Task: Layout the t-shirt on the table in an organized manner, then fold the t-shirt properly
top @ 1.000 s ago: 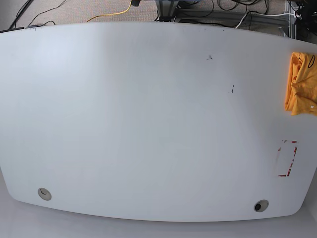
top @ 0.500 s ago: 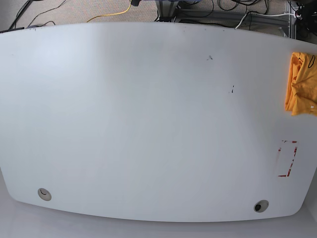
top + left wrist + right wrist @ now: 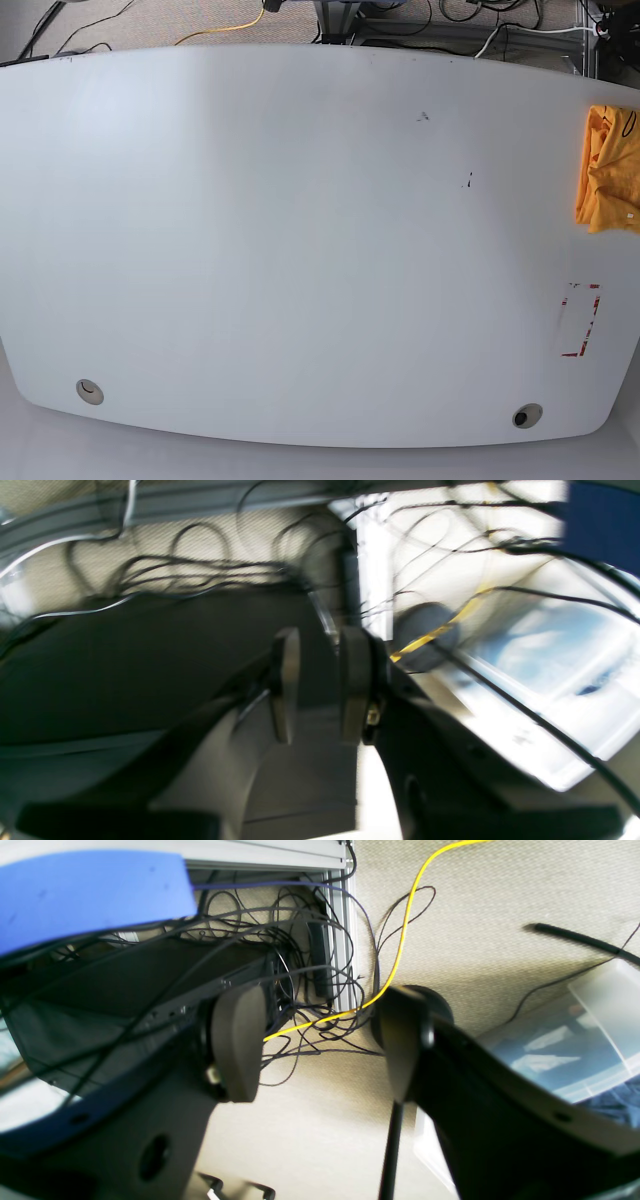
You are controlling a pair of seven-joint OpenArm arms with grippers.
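T-shirt (image 3: 608, 170): soft, light, bunched at the table (image 3: 300, 250) edge; best pinched at a loose fold.
Left gripper (image 3: 320, 685): pads slightly apart, nothing held.
Right gripper (image 3: 320, 1045): pads wide apart, nothing held.

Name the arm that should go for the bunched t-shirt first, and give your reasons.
Left, probably. The t-shirt lies bunched at the table's right edge in the base view, the side where the left arm sits. Neither arm shows over the table; both wrist cameras see only cables and floor, so this rests on side alone.
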